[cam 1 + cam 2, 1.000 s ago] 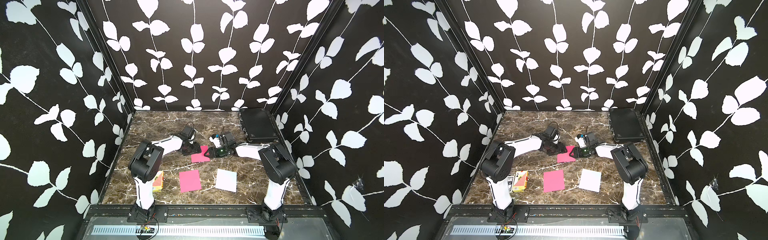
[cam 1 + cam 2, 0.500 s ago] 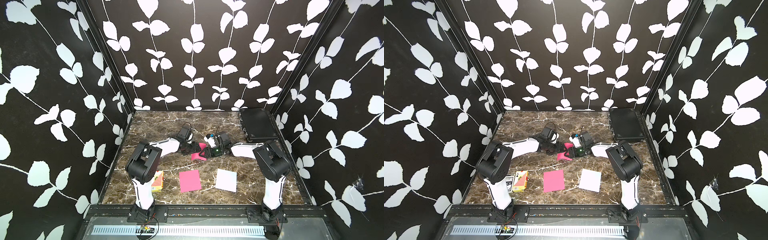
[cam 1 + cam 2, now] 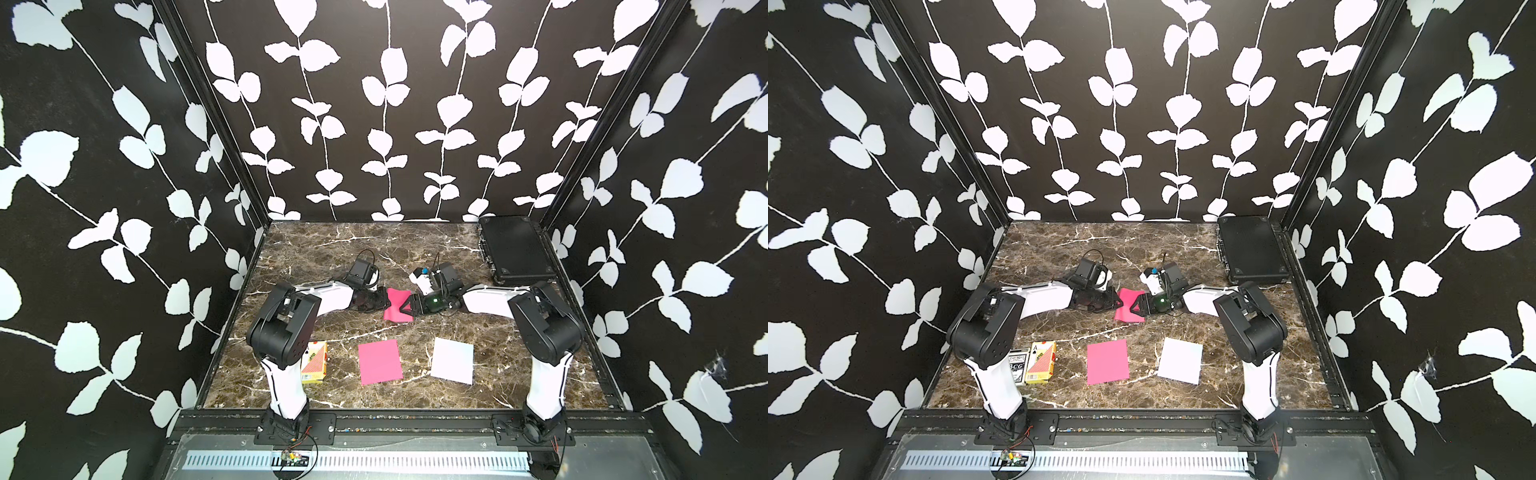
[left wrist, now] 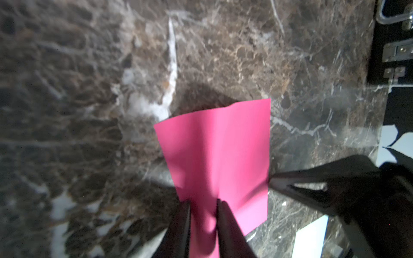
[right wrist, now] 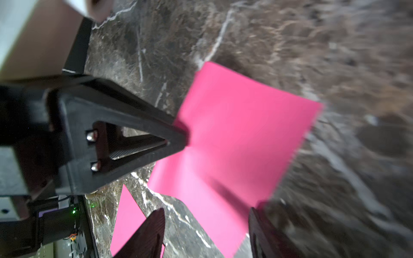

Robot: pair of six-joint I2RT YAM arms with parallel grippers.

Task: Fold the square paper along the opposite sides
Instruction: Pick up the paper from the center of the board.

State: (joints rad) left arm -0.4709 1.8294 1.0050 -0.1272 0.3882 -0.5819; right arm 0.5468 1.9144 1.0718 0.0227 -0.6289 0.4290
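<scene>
Pink paper (image 3: 398, 305) mid table (image 3: 332, 249), between my grippers. Left gripper (image 4: 203, 206) pinches one edge, to carry it over for fold. Right gripper (image 5: 206, 211) spread, empty, at opposite edge, likely to steady.

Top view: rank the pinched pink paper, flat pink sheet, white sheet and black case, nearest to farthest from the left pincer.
1. Pinched pink paper, in the left pincer.
2. Flat pink sheet, near side, centre.
3. White sheet, near side, right.
4. Black case, far right corner.
</scene>
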